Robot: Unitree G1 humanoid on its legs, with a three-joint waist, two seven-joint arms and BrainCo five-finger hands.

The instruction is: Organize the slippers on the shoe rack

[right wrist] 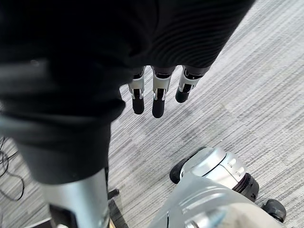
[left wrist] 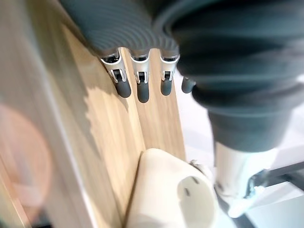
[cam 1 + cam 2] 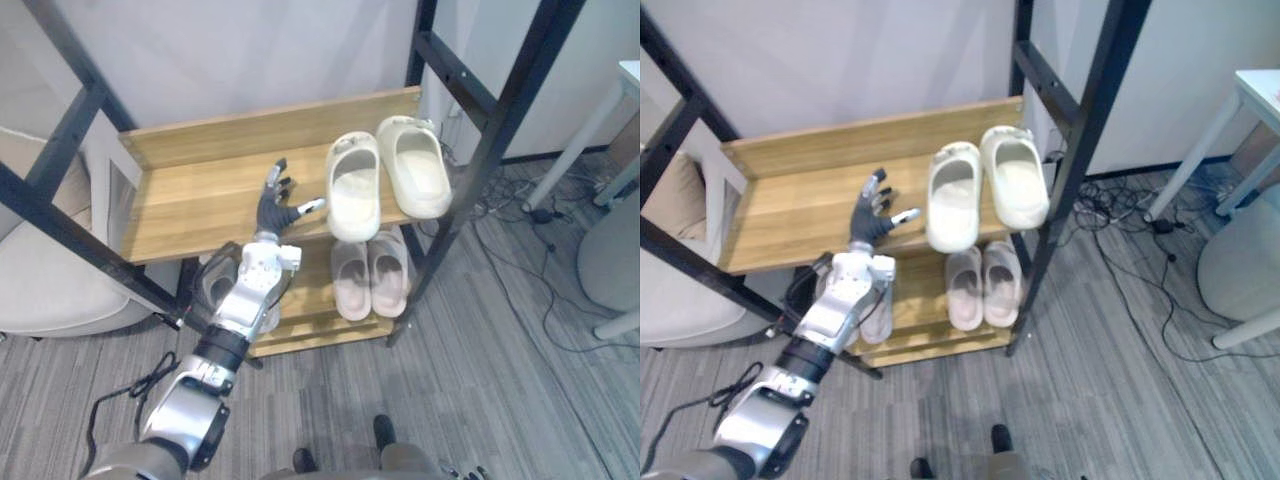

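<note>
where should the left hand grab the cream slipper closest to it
Pinch the left sidewall of the cream slipper at its opening, coming from the robot's left, where the left hand hovers. The opening faces up, so a thumb can likely hook in.

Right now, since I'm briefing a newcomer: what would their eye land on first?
A pair of cream slippers sits at the right end of the rack's upper shelf. The open left hand hovers just beside them, and a pinkish pair rests on the lower shelf below.
</note>
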